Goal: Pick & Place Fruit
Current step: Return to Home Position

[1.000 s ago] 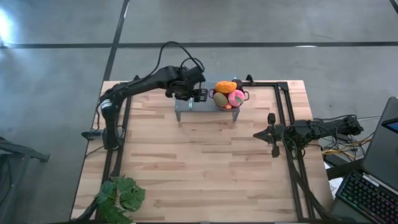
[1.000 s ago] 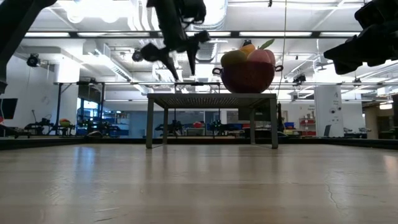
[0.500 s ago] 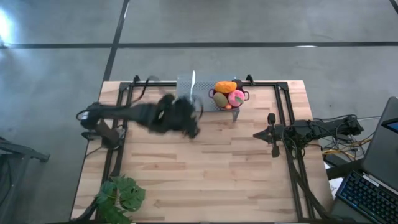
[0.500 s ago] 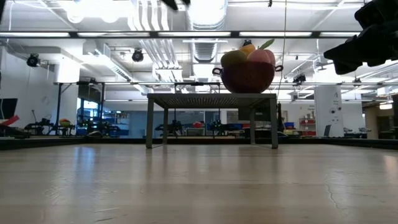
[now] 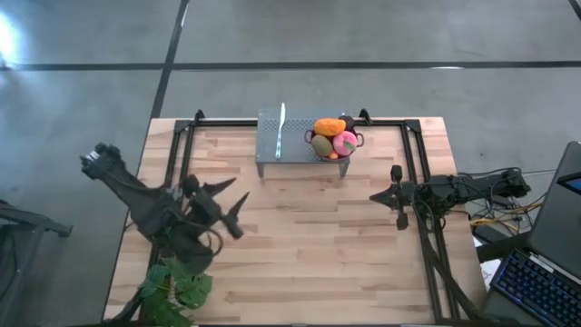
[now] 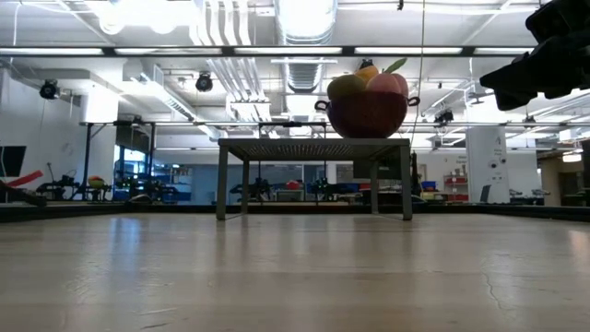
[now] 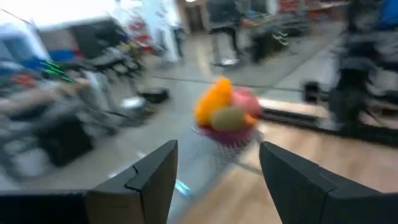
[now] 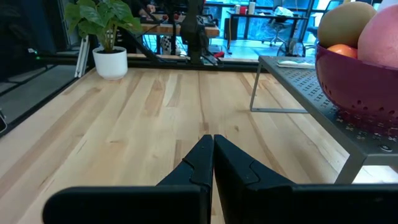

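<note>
Sitting piled in the purple bowl (image 5: pixel 309 137), the fruit (image 5: pixel 332 136) rests on the grey shelf (image 5: pixel 270 151) at the far middle of the desk (image 5: pixel 300 254). Seen from above, an elongated orange piece (image 5: pixel 329 126) lies at the back of the pile, with a pink ball (image 5: pixel 345 143) and an olive-green piece (image 5: pixel 320 144) side by side in front of it. A slim knife (image 5: pixel 281 129) lies on the shelf beside the bowl, not touching it.

The left hand (image 5: pixel 234 195) hangs over the left part of the desk, near the leafy plant (image 5: pixel 177 282) at the near left corner. It is well apart from the fruit, which lies toward the far edge and to its right. Its fingers (image 7: pixel 149 177) are partly open with nothing between them. The left wrist view shows the fruit blurred and far off, beyond the gap between them.

The right hand (image 5: pixel 376 195) waits over the right side of the desk, its fingers pressed together and empty, pointing across the desk. The fruit sits off to one side of it, toward the far edge and up on the shelf, near but not touching.
</note>
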{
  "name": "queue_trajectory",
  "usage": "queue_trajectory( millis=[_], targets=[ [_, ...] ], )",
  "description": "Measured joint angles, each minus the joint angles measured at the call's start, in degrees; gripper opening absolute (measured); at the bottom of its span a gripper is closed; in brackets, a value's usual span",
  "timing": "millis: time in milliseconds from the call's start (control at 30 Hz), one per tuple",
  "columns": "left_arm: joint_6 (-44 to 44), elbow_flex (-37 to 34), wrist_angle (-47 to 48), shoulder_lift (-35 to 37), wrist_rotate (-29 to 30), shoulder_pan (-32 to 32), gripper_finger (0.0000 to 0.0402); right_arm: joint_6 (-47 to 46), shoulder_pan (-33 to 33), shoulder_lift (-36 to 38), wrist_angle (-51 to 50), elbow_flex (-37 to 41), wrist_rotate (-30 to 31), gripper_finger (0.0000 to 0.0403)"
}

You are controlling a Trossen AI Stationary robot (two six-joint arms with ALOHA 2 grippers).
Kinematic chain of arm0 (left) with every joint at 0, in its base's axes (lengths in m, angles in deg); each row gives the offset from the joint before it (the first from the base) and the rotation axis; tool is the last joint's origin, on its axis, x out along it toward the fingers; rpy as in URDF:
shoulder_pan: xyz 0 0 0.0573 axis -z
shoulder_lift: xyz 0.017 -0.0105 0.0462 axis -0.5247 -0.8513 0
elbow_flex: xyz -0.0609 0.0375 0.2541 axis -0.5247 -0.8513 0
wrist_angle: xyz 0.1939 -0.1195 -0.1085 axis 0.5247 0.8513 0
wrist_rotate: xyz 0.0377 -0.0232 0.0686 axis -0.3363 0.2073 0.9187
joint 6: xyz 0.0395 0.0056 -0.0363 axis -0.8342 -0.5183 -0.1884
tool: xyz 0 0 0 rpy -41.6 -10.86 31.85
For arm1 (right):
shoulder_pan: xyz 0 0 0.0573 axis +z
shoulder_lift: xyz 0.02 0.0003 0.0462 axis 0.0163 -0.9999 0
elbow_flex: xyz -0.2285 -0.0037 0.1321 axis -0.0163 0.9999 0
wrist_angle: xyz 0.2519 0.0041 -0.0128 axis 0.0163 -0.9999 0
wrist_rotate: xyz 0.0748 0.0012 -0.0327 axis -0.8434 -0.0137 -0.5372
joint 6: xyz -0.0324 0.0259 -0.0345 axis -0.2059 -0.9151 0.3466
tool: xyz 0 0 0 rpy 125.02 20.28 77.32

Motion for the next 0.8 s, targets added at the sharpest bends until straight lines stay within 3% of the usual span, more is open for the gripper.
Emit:
queue_trajectory(
  millis=[200, 367, 467, 700, 800],
  targets=[
    [0.8, -12.0, -1.4, 8.2, -9.1, -0.8, 0.0232, 0.1, 0.0, 0.0, 0.0, 0.0, 0.0, 0.0008],
    [-4.3, -24.2, -10.4, 17.6, -9.2, -0.3, 0.0232, 0.0, 0.0, 0.0, 0.1, 0.0, 0.0, 0.0008],
    [-14.8, -31.3, -21.3, 24.0, -11.3, 0.0, 0.0232, -2.3, 0.0, 0.0, 0.9, 0.0, 0.0, 0.0008],
    [-49.3, -49.9, -59.7, 38.5, -31.0, 0.0, 0.0232, -4.4, 0.0, 0.0, 0.9, 0.0, 0.0, 0.0008],
    [-55.4, -56.7, -67.2, 45.0, -34.1, 0.0, 0.0232, -6.6, 0.0, 0.1, 3.1, 0.0, 0.0, 0.0008]
  ],
)
